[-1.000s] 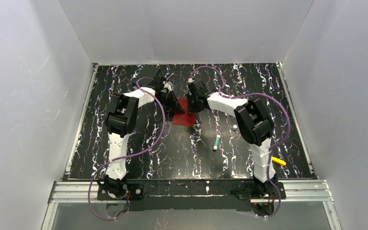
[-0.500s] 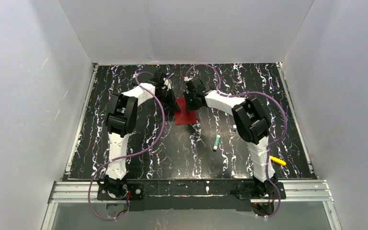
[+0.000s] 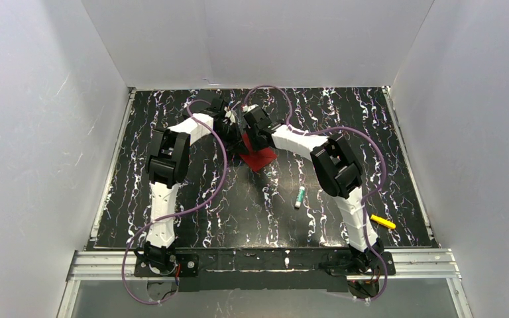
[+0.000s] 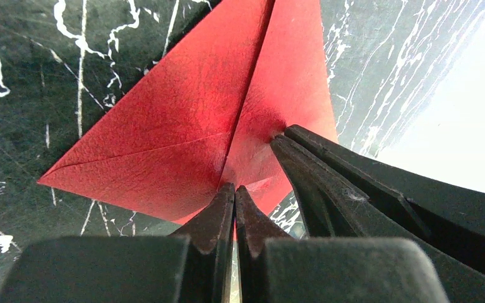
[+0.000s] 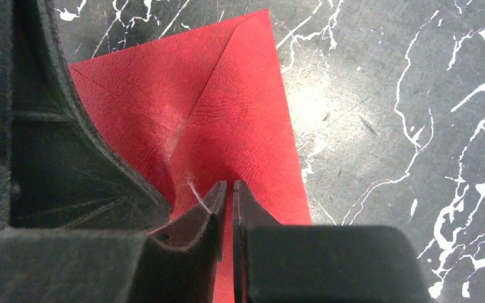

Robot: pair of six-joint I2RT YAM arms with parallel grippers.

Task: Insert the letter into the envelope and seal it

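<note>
step: sealing, we judge | envelope (image 4: 183,126) at far middle of worktop (image 3: 411,132), flap folded down, between both arms | letter not visible, perhaps already inside | left jaws shut tight on its edge | right jaws narrow, seemingly pinching it too | next: we press the flap flat without creasing | writing: none readable

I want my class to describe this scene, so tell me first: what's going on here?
Two robot arms are handling the red envelope over the far middle of the table. The left claw is pinched shut on one edge, and the right claw grips it close beside. No white letter shows; whether it is inside, or the flap sealed, cannot be told.
</note>
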